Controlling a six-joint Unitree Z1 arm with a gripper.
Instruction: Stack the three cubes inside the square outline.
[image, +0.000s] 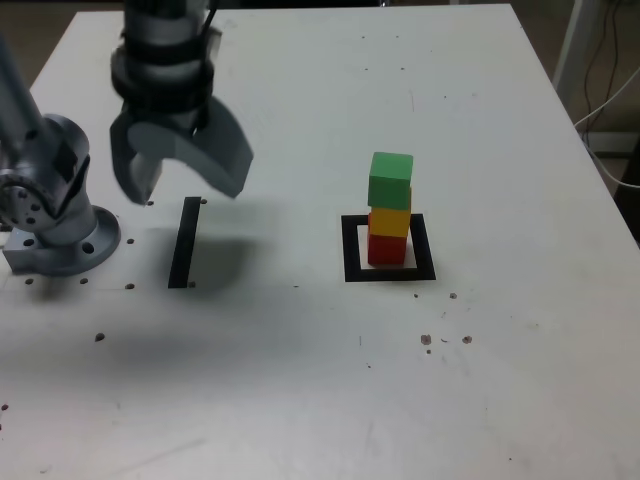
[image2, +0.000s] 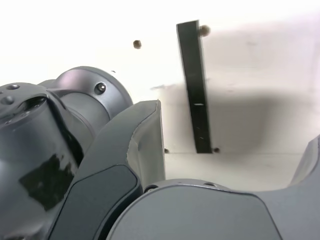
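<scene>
A tower of three cubes stands inside the black square outline (image: 350, 250) in the exterior view: the red cube (image: 388, 248) at the bottom, the yellow cube (image: 392, 220) on it, the green cube (image: 390, 180) on top, turned slightly askew. My gripper (image: 185, 185) hangs open and empty above the table, far over at the exterior view's left, well apart from the tower. In the wrist view the gripper (image2: 235, 150) shows its jaws spread wide with only table between them; the cubes are out of that view.
A thin black strip (image: 185, 242) (image2: 195, 85) lies on the white table (image: 300, 380) under the gripper. The arm's grey base (image: 55, 215) is bolted at the exterior view's left edge. Cables hang beyond the table's right side.
</scene>
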